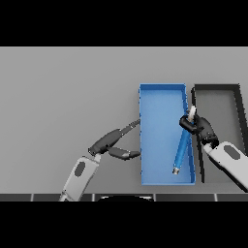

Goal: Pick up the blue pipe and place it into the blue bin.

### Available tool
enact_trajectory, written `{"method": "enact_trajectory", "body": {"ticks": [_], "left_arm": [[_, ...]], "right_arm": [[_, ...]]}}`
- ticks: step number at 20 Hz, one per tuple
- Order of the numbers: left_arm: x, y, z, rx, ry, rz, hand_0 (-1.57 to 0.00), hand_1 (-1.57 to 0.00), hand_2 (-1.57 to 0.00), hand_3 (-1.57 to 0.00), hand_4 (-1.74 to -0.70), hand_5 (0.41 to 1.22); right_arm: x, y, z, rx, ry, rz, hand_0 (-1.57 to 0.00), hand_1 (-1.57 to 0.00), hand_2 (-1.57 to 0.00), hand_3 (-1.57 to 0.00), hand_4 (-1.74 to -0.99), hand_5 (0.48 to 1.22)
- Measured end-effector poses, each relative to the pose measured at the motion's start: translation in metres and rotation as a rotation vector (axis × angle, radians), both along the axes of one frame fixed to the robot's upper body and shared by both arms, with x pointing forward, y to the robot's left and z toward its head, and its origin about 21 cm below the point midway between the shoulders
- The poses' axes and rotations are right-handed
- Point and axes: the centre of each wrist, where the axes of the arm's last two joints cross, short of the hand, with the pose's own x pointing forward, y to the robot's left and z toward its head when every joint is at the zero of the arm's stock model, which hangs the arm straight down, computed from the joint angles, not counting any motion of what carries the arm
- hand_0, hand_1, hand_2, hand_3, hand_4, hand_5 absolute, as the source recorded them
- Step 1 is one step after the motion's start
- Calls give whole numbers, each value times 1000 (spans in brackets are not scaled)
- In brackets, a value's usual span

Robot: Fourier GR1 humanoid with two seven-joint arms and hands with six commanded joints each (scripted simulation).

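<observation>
One step left: placing. Right hand (197,127) at three o'clock, curled round upper end of blue pipe (181,150), slanted over right half of blue bin (162,88), lower end toward five o'clock, apparently near bin floor. Next: loosening of fingers, then clean lift away. Left hand (112,144) spread, idle just beside bin's nine o'clock wall. Black bin (215,87) alongside, untouched.

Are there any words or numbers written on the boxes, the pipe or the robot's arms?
None: no words, numbers or signs can be read anywhere.
The blue bin is plain blue.
The black bin beside it is plain too.
The blue pipe, held at its upper end by the right hand over the blue bin, bears no label.
The left hand and both arms carry only dark oval patches, not letters.
</observation>
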Motion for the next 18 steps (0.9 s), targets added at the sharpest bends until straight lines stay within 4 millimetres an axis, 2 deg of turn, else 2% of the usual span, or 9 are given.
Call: {"method": "enact_trajectory", "body": {"ticks": [4,9,14,18], "left_arm": [[-1,4,3,-11,-17,-1,1,1,1,1,-885,427],[-1,6,0,6,-6,4,1,1,1,1,-888,429],[2,3,1,5,-8,13,1,1,1,1,-885,431],[-3,2,-2,-7,-13,0,1,1,1,1,-885,431]], "right_arm": [[3,10,-6,-55,38,53,-63,-58,-58,-34,-1056,817],[4,5,-8,-104,50,79,-20,-18,-18,-10,-1033,696],[6,7,-9,-120,44,114,-6,-5,-5,-3,-1022,661],[6,5,-10,-131,58,117,-6,-5,-5,-3,-1022,643]]}}
